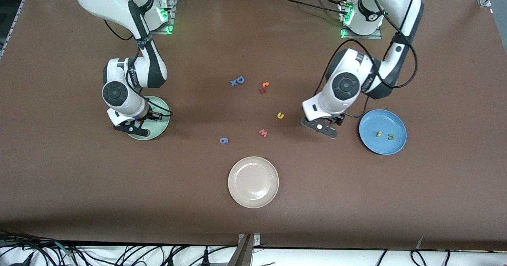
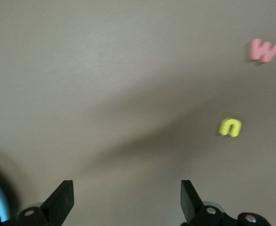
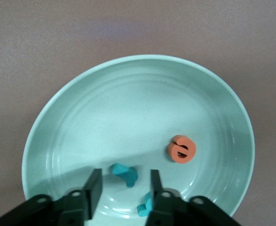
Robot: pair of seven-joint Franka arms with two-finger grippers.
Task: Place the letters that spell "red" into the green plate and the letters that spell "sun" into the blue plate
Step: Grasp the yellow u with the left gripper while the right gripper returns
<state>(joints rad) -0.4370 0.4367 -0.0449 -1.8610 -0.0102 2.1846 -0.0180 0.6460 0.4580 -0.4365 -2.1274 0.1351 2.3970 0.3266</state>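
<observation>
Brown tabletop: the green plate (image 3: 128,108) at the right arm's end holds the orange "e" (image 3: 182,149) and two teal letters (image 3: 125,173). The blue plate (image 1: 382,131) holds two letters; the yellow "u" (image 1: 280,115) lies outside. The right gripper (image 3: 122,188) hangs half-spread and empty over the green plate; the left gripper (image 2: 127,200), spread wide and empty, hangs beside the blue plate.

Cream-white plate (image 1: 253,182), blue "g" (image 1: 223,140), salmon-red "w" (image 1: 263,133), blue "D" (image 1: 240,79)
</observation>
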